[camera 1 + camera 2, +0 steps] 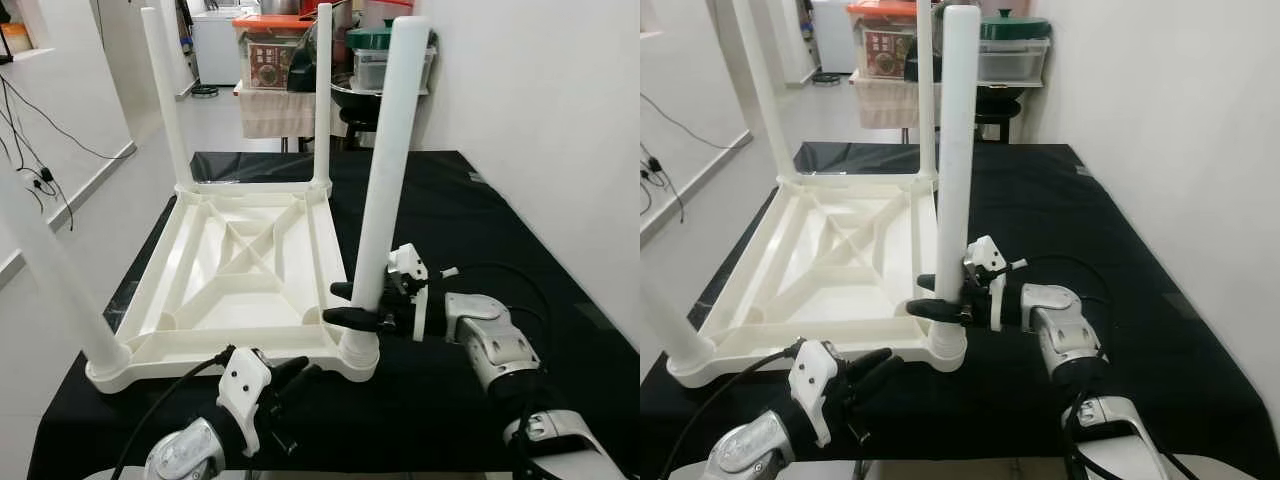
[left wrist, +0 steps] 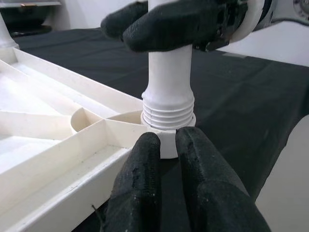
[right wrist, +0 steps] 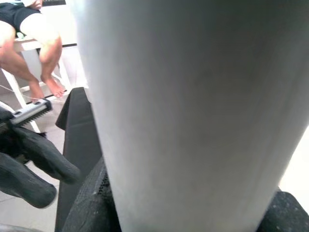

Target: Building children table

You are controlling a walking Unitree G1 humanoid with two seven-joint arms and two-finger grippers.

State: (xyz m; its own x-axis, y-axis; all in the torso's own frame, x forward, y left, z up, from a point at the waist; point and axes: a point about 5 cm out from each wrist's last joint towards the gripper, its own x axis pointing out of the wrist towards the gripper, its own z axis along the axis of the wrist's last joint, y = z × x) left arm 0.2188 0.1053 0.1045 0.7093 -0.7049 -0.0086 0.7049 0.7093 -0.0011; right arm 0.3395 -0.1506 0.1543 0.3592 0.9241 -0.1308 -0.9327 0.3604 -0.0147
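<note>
A white plastic children's table [image 1: 205,362] lies upside down on a black cloth [image 1: 480,230]. Legs stand up from its corners. My right gripper [image 1: 340,303] is shut on the near right leg [image 1: 385,170], just above its threaded base [image 2: 169,116], which sits in the corner socket. In the right wrist view that leg [image 3: 193,96] is very close. My left gripper [image 1: 305,372] is shut with nothing in it. It hovers at the table's front edge and points at that same corner socket, its fingertips [image 2: 147,147] just short of it.
Behind the table stands a shelf with boxes and a pot [image 1: 300,50]. A white wall runs along the right. Cables [image 1: 30,150] hang down the wall on the left. A seated person's bare legs [image 3: 43,43] are in the right wrist view.
</note>
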